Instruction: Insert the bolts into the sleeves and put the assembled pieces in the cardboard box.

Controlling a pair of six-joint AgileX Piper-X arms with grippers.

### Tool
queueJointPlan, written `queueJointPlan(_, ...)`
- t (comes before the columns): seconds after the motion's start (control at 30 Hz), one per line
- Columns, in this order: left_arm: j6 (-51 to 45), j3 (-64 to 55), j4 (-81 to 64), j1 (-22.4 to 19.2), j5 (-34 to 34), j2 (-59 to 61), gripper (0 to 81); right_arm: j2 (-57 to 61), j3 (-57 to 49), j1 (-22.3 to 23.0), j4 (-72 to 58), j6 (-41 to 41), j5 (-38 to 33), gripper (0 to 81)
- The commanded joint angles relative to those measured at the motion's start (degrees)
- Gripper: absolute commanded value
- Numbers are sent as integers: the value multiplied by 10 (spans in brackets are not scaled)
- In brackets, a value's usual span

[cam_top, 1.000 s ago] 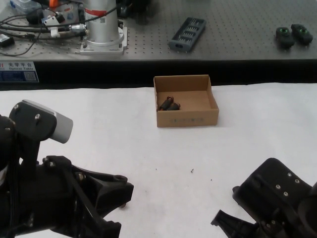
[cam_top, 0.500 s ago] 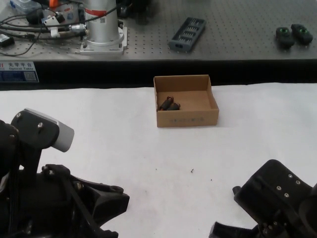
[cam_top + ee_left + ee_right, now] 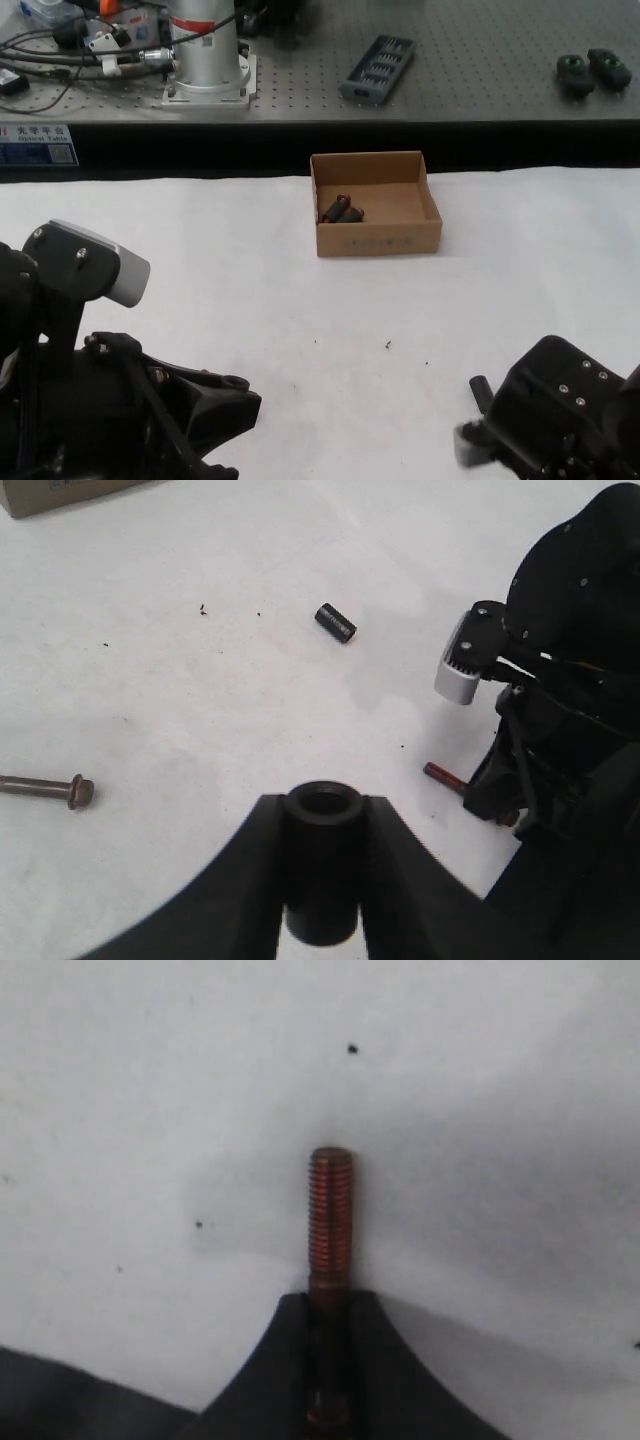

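While the left gripper (image 3: 322,815) clamps a sleeve (image 3: 321,880), we see the right gripper (image 3: 330,1305) pinching a bolt (image 3: 331,1210), seemingly near its head.

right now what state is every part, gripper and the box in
left gripper, shut on the held sleeve
held sleeve, clamped, bore empty
right gripper, shut on the held bolt
held bolt, threaded end sticking out past the fingers
loose sleeve, lying free on the white sheet
loose bolt, lying free on the sheet
cardboard box, upright, open top
assembled pieces, lying inside the box
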Motion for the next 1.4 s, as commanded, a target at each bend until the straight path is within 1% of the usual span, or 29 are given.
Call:
queueJointPlan(0.0, 4, -3, -6, 2, 1, -6, 113, 1, 3, 2, 39, -106, -8, 42)
queueJointPlan(0.13, 2, -3, -6, 2, 1, -6, 113, 1, -15, 2, 35, -164, 23, 42)
queueJointPlan(0.33, -6, -3, -6, 2, 1, -6, 113, 1, -74, 2, 28, -296, 105, 42)
queueJointPlan(0.43, -13, -3, -6, 2, 1, -6, 113, 1, -101, 2, 14, -356, 132, 42)
queueJointPlan(0.6, -15, -3, -6, 2, -4, -6, 113, 1, -123, 2, 0, -449, 134, 42)
queueJointPlan(0.77, -15, -3, -6, 2, -6, -6, 113, 1, -123, 2, 27, -556, 134, 42)
queueJointPlan(0.83, -15, -3, -6, 2, -10, -6, 113, 1, -123, 2, 38, -571, 134, 24)
queueJointPlan(0.87, -15, -3, -6, 2, -12, -6, 113, 1, -123, 2, 41, -577, 134, 0)
queueJointPlan(0.97, -15, -3, -7, 2, -16, -6, 113, 1, -123, 2, 40, -599, 134, 132)
queueJointPlan(1.03, -15, -3, -7, 2, -16, -6, 113, 1, -123, 2, 36, -610, 134, 251)
queueJointPlan(1.07, -14, -3, -7, 2, -16, -6, 113, 1, -123, 2, 32, -610, 134, 293)
queueJointPlan(1.1, -14, -3, -7, 2, -16, -6, 113, 1, -123, 2, 27, -610, 134, 312)
queueJointPlan(1.27, -10, -3, -7, 2, -16, -6, 113, 1, -123, 2, 19, -605, 134, 313)
queueJointPlan(1.33, -10, -3, -7, 2, -16, -6, 113, 1, -123, 2, 19, -537, 155, 313)
queueJointPlan(1.37, -10, -3, -7, 2, -16, -6, 113, 1, -123, 2, 19, -472, 157, 313)
